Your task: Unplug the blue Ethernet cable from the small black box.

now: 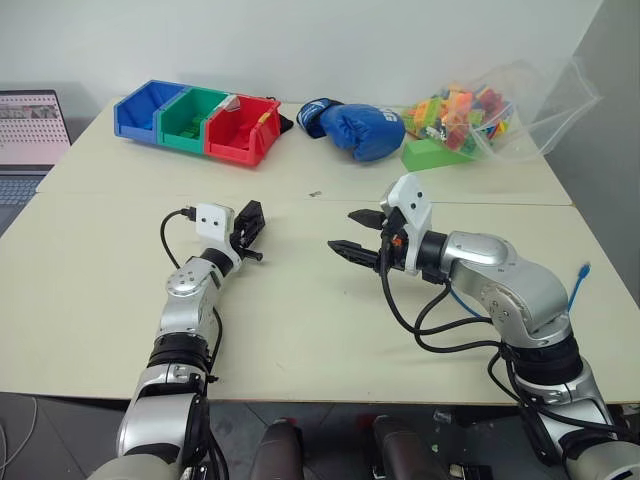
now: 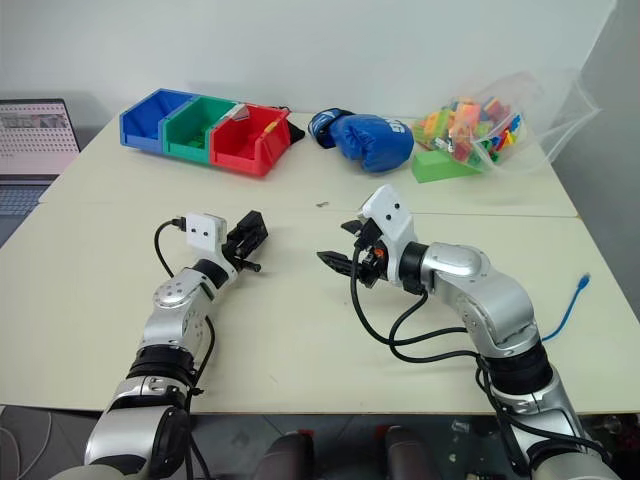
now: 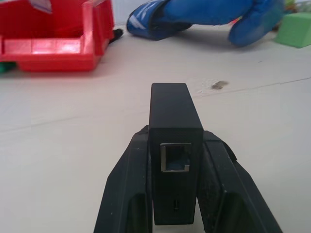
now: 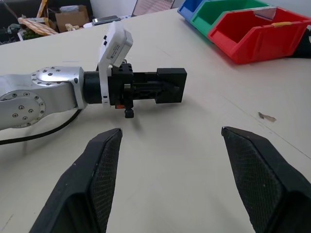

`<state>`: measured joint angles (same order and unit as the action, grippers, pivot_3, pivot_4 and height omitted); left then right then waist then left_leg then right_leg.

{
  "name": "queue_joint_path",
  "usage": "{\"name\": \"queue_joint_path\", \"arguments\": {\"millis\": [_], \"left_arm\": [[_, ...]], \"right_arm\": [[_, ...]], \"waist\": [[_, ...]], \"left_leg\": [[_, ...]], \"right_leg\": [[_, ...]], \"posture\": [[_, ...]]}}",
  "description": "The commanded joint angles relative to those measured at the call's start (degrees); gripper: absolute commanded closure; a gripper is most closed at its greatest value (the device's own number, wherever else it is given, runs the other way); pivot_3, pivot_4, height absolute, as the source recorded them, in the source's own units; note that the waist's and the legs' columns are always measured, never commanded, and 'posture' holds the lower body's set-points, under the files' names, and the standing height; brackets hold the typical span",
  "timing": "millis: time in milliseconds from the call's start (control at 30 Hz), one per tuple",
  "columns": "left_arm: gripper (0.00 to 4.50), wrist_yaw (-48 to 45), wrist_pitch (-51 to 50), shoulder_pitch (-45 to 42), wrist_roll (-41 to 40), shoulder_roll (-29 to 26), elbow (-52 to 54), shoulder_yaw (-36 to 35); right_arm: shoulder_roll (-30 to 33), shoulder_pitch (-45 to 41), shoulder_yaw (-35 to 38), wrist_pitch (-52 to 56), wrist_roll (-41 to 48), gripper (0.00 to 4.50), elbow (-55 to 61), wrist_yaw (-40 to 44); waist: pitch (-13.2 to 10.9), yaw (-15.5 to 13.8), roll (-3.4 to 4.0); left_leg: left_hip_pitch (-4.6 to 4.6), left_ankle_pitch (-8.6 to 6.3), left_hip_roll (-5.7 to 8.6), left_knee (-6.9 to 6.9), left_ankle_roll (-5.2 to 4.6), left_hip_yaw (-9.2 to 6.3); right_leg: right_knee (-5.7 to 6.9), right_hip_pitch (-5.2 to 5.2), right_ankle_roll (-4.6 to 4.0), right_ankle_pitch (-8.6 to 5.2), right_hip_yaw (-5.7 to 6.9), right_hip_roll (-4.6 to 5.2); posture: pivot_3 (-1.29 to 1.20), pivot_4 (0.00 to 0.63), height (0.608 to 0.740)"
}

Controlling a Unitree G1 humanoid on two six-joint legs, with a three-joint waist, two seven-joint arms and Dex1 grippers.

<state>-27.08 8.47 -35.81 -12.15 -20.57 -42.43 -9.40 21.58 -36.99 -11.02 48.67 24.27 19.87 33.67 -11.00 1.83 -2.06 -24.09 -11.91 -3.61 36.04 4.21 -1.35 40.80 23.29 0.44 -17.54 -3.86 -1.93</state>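
Observation:
My left gripper (image 1: 250, 230) is shut on the small black box (image 3: 172, 126) and holds it level just above the table, left of centre. The box's socket (image 3: 175, 158) faces the left wrist camera with nothing in it. To the right, my right gripper (image 1: 342, 230) is open with nothing between its fingers. It points at the box (image 4: 170, 85) across a gap of bare table. The blue Ethernet cable (image 1: 578, 288) lies on the table near the right edge, its free end up. It is apart from the box and from both grippers.
Blue, green and red bins (image 1: 195, 120) stand at the back left. A blue boxing glove (image 1: 360, 128), a green block (image 1: 435, 152) and a clear bag of toy bricks (image 1: 480, 115) lie along the back. A laptop (image 1: 30, 130) is at the far left.

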Motion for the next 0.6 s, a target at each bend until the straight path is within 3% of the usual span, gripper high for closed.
{"name": "queue_joint_path", "arguments": {"millis": [33, 267, 433, 600], "left_arm": [[3.01, -1.0, 2.8, -1.3, -0.2, 0.7, -1.9, -0.7], [1.62, -3.2, 1.1, 3.0, -1.0, 0.1, 2.7, -0.8], [0.53, -3.9, -8.4, 12.0, -3.6, -2.6, 18.6, -1.6], [0.53, -2.8, -22.7, 20.2, -5.3, -7.7, 35.2, -2.1]], "right_arm": [[0.0, -1.5, 0.2, 0.5, -0.3, 1.00, 1.1, -0.6], [-0.1, -0.6, 0.4, 1.6, -0.5, 1.00, 2.0, -1.4], [0.7, 1.8, 0.2, 1.8, -0.8, 1.00, 3.0, -1.9], [3.3, 6.0, 2.8, 1.8, -0.2, 1.00, 4.4, -1.6]], "waist": [[0.0, 0.0, 0.00], [0.0, 0.2, 0.00], [0.0, 0.5, 0.00], [0.0, 0.7, 0.00]], "left_leg": [[0.00, 0.00, 0.00, 0.00, 0.00, -0.01], [0.02, 0.00, -0.02, 0.00, 0.00, -0.03], [0.05, 0.00, -0.05, -0.02, 0.01, -0.01], [0.06, 0.01, -0.06, -0.03, 0.01, -0.04]], "right_leg": [[0.00, 0.00, 0.00, 0.00, 0.01, 0.00], [0.04, 0.00, -0.01, 0.01, 0.05, -0.01], [0.06, 0.00, -0.01, 0.01, 0.00, -0.01], [0.06, -0.01, 0.02, -0.02, -0.06, 0.02]], "posture": [[0.00, 0.150, 0.740], [0.00, 0.150, 0.740], [0.00, 0.150, 0.740], [0.00, 0.150, 0.740]]}}
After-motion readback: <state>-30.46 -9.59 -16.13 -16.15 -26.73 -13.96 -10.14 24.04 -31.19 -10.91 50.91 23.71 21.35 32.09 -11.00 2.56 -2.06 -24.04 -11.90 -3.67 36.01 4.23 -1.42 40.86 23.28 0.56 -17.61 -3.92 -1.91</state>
